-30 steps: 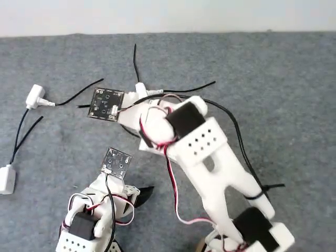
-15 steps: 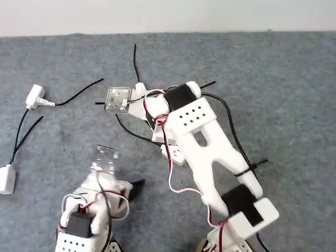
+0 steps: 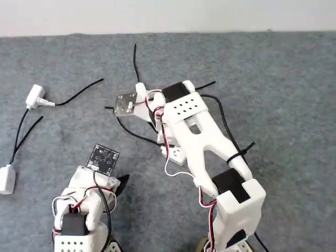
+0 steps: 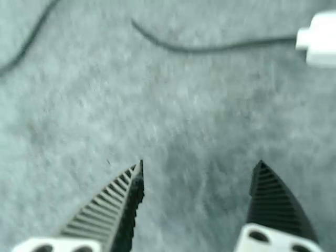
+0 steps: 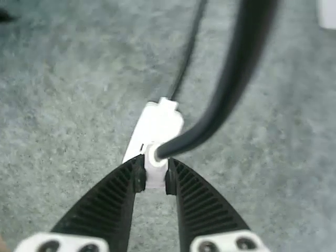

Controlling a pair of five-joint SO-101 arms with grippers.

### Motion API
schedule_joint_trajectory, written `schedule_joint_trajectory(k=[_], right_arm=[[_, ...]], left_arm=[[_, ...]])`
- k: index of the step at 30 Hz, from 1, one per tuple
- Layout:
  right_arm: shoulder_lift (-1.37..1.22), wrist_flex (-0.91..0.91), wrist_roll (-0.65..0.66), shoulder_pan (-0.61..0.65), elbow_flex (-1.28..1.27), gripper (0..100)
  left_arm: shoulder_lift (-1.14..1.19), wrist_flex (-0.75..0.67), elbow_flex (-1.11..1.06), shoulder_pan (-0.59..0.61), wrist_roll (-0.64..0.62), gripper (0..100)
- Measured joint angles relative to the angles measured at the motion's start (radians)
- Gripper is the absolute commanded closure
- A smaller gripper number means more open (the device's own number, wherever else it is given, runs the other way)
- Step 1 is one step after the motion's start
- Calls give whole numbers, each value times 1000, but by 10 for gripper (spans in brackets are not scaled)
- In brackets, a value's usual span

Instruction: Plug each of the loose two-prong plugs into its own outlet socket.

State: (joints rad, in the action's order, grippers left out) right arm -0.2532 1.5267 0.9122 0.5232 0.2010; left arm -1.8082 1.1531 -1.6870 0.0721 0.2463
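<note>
**Operator:** Report the near arm's pose and end-effector condition.

**Technician:** The left arm [image 3: 79, 223] sits folded at the near edge of the grey felt-covered table [image 3: 294, 105], with its wrist pitched down. The left gripper [image 4: 199, 169] hangs above bare felt. Its two black ribbed fingers [image 4: 123, 202] are spread wide, with nothing between them.

**Operator:** Report the right arm.

**Technician:** The right arm [image 3: 210, 152] stands at the near right edge. It stretches forward and leftward across the table centre, with the elbow raised and the wrist angled down. The right gripper [image 5: 155, 167] is clamped on the narrow collar of a white moulded plastic plug [image 5: 157, 126], with one fingertip pressed against each side. The plug body points away from the wrist, left of the table centre. It is held above the felt. A thin black cord [image 5: 186, 58] leaves the white connector block below it. A thick black cable [image 5: 236, 79] crosses close to the wrist camera, and it cannot be determined whether it belongs to the plug.

**Operator:** Locate the remaining items.

**Technician:** The small white plastic connector block [image 3: 176, 155] lies on the felt beneath the right forearm. A white rectangular plastic block [image 3: 6, 178] rests at the table's left edge, well apart from both grippers. Beyond it lies a second white plug with a rounded head [image 3: 35, 96], its black cord trailing rightward.
</note>
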Motion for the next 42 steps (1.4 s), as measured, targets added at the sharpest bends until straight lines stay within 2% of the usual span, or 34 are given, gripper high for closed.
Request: schedule_joint_trajectory(k=[4,7,12,15,23,27,35,40,42], right_arm=[[115,57,-44,8,68,990],[219,132,-92,26,117,990],[423,218,-152,28,218,990],[505,230,-183,54,236,990],[588,230,-241,63,238,990],[594,230,-267,63,238,990],[623,230,-304,63,238,990],[667,230,-313,130,238,990],[669,230,-327,158,238,990]], left_arm=[[0,-193,0,-74,3,682],[0,-322,0,-176,-34,682],[0,-356,0,-353,-97,682],[0,-358,0,-414,-104,682],[0,-334,0,-430,-104,681],[0,-331,3,-388,-104,681],[0,-215,244,-311,-150,681],[104,-270,301,-311,-196,681],[184,-307,331,-348,-209,681]])
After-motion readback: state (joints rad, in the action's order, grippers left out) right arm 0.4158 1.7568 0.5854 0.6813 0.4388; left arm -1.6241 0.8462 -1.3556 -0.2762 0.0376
